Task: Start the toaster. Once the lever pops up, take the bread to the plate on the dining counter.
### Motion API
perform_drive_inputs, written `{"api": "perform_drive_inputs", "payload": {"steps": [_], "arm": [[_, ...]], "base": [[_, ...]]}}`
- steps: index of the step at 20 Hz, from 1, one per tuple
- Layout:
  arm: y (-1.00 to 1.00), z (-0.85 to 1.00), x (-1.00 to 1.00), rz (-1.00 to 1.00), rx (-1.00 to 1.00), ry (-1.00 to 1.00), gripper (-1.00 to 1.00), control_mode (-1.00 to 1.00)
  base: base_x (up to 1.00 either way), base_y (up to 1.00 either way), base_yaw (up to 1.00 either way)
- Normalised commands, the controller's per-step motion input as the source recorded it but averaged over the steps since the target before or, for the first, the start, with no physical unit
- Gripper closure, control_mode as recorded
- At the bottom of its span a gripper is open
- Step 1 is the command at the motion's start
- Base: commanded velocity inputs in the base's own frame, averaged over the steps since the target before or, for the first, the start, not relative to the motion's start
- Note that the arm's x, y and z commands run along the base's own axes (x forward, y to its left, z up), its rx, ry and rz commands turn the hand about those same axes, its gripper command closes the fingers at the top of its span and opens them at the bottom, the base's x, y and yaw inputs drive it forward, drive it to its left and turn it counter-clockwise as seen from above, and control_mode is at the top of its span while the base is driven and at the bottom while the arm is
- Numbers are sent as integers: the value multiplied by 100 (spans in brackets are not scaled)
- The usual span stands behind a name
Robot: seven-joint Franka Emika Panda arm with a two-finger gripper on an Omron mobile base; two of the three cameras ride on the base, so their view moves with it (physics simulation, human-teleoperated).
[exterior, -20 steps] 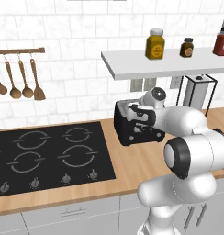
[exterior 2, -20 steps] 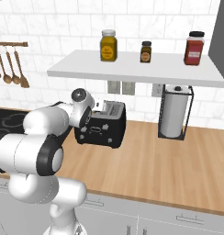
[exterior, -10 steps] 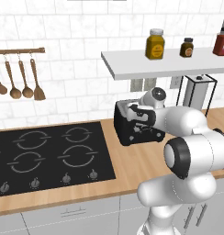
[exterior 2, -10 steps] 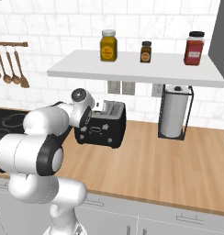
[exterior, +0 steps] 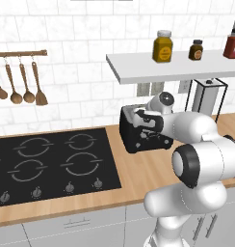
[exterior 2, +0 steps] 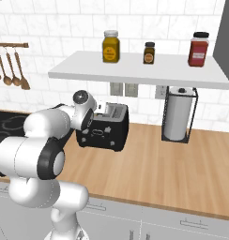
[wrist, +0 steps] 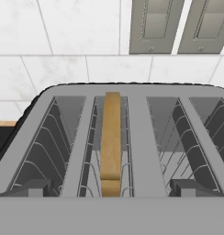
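Observation:
The black toaster (exterior: pixel 137 136) (exterior 2: pixel 106 130) stands on the wooden wall counter against the tiled wall. My gripper (exterior: pixel 141 117) (exterior 2: pixel 100 109) hovers just above its top, open, with nothing held. In the hand view the fingertips (wrist: pixel 35 188) stand wide apart over the near edge of the toaster (wrist: pixel 140 137). The bread (wrist: pixel 111 137), a tan slice, stands on edge in the second slot from the left, midway between the fingertips; the other slots are bare wire. The plate and the dining counter are out of view.
A black hob (exterior: pixel 47 161) lies left of the toaster. A paper-towel holder (exterior 2: pixel 178 115) stands to its right. A white shelf (exterior 2: pixel 135 71) with three jars hangs right above the toaster. Wooden spoons (exterior: pixel 18 84) hang on the wall. Two wall switches (wrist: pixel 178 25) sit behind.

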Motion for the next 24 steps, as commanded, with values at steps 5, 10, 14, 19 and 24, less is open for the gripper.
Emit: {"api": "perform_drive_inputs", "payload": {"steps": [5,10,14,19,24], "arm": [[0,0,0,0,0,0,-100,-100],[0,0,0,0,0,0,-100,-100],[0,0,0,0,0,0,-100,-100],[0,0,0,0,0,0,-100,-100],[0,0,0,0,0,0,-100,-100]], "base": [[0,0,0],[0,0,0],[0,0,0],[0,0,0],[0,0,0]]}}
